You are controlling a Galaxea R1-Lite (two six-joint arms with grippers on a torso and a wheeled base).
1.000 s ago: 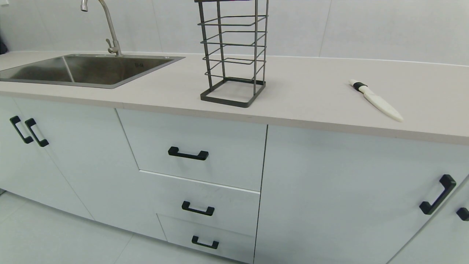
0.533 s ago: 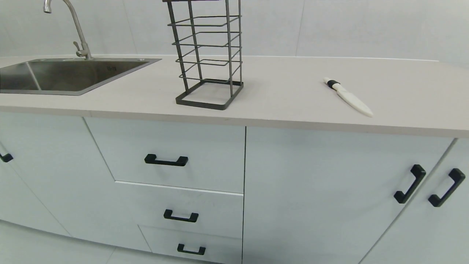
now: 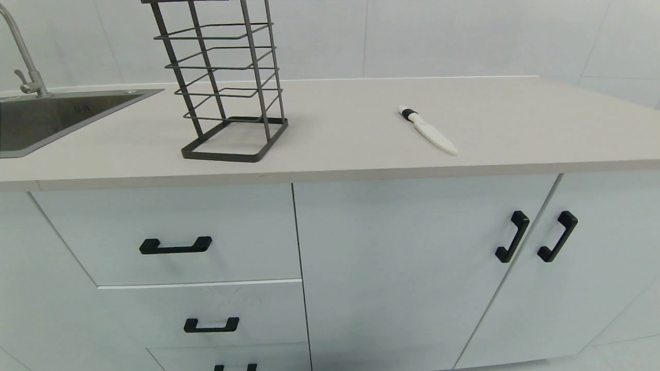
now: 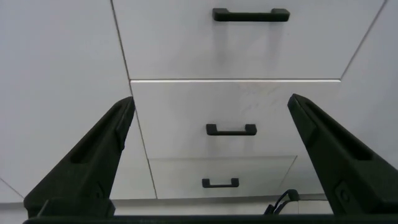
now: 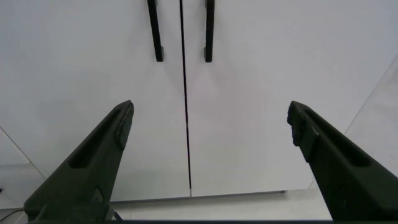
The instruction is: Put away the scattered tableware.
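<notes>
A white knife with a black band point(image 3: 426, 130) lies flat on the beige countertop point(image 3: 350, 134), right of centre and near the front edge. A tall dark wire rack point(image 3: 224, 82) stands upright on the counter to the knife's left. My left gripper point(image 4: 211, 102) is open with nothing between its fingers, held low in front of the stacked drawers point(image 4: 236, 118). My right gripper point(image 5: 210, 109) is open and holds nothing, facing the double cabinet doors point(image 5: 183, 93).
A steel sink point(image 3: 46, 118) with a tap point(image 3: 23, 56) sits at the counter's far left. Below the counter are drawers with black handles point(image 3: 175, 246) and cabinet doors with vertical black handles point(image 3: 536, 237). A tiled wall backs the counter.
The whole head view has shifted, so the camera has swung to the right; sink, rack and knife now appear further left. The knife and rack have not moved on the counter.
</notes>
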